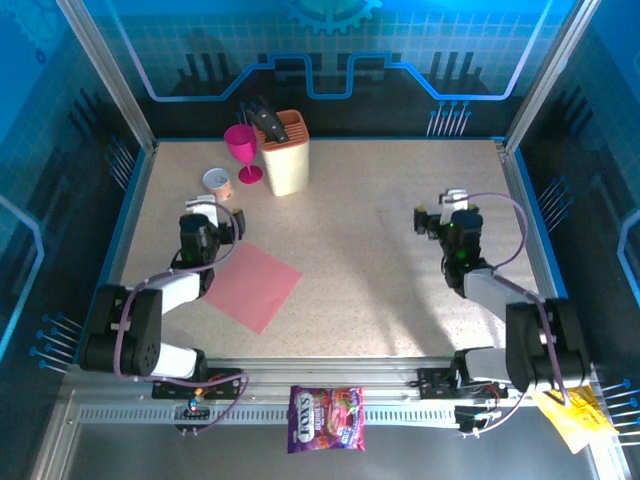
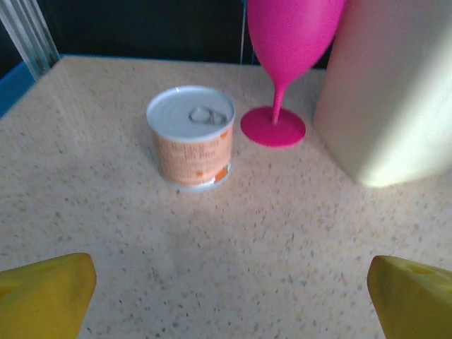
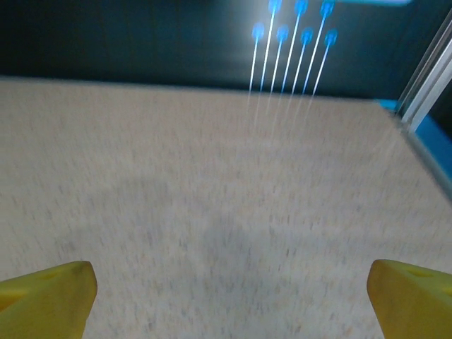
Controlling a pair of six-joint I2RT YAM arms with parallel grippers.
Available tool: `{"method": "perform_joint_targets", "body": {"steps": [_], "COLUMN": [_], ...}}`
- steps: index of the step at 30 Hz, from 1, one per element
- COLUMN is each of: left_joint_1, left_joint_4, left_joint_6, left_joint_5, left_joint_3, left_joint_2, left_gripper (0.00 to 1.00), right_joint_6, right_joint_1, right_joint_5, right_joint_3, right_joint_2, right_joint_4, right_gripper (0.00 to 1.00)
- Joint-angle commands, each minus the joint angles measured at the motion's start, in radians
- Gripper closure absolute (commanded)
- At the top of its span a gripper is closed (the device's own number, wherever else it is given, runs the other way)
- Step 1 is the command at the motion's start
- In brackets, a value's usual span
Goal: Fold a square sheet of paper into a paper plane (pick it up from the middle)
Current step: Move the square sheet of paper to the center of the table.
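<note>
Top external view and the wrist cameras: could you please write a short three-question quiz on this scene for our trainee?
1. True or false: the pink paper sheet lies flat and unfolded on the table.
2. In the left wrist view, what stands just left of the pink goblet? A a tin can; B a bottle; C a bowl.
3. Fill in: the left end effector and the right end effector are both ____.
Key: 1 true; 2 A; 3 open.
</note>
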Motion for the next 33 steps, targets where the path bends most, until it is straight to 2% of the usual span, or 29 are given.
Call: {"method": "perform_joint_targets", "body": {"steps": [1, 4, 6, 9, 12, 14, 16, 20, 22, 25, 28, 33], "left_joint_1": [-0.004, -0.022, -0.040, -0.084, -0.154, -0.214, -0.272, -0.355, -0.375, -0.386, -0.401, -0.415], "left_joint_4": [-0.284, -0.521, -0.694, -0.908, -1.050, -1.142, -1.201, -1.230, -1.174, -1.135, -1.174, -1.143], "left_joint_6": [-0.093, -0.216, -0.321, -0.447, -0.579, -0.684, -0.788, -1.030, -1.086, -1.074, -1.024, -1.023], "left_joint_5": [-0.041, -0.036, -0.043, -0.033, -0.039, -0.061, -0.080, -0.091, -0.088, -0.088, -0.106, -0.107], "left_joint_3": [0.097, 0.201, 0.275, 0.354, 0.373, 0.378, 0.357, 0.259, 0.214, 0.220, 0.274, 0.280], "left_joint_2": [-0.103, -0.165, -0.193, -0.212, -0.224, -0.232, -0.241, -0.250, -0.239, -0.163, -0.070, 0.018], "left_gripper": [0.00, 0.00, 0.00, 0.00, 0.00, 0.00, 0.00, 0.00, 0.00, 0.00, 0.00, 0.00], "right_joint_6": [0.128, 0.328, 0.446, 0.464, 0.445, 0.439, 0.454, 0.493, 0.522, 0.572, 0.605, 0.621], "right_joint_1": [0.002, -0.007, -0.027, -0.028, 0.013, 0.065, 0.127, 0.303, 0.389, 0.496, 0.564, 0.602], "right_joint_5": [0.033, 0.087, 0.031, -0.139, -0.286, -0.320, -0.299, -0.235, -0.181, -0.127, -0.075, -0.030], "right_joint_3": [0.119, 0.209, 0.258, 0.286, 0.240, 0.192, 0.156, 0.078, 0.046, 0.011, -0.011, -0.033], "right_joint_2": [-0.101, -0.148, -0.168, -0.175, -0.214, -0.267, -0.317, -0.407, -0.448, -0.490, -0.511, -0.538], "right_joint_4": [-0.328, -0.537, -0.659, -0.724, -0.723, -0.732, -0.772, -0.838, -0.863, -0.896, -0.937, -0.969], "right_gripper": [0.01, 0.01, 0.01, 0.01, 0.01, 0.01, 0.01, 0.01, 0.01, 0.01, 0.01, 0.01]}}
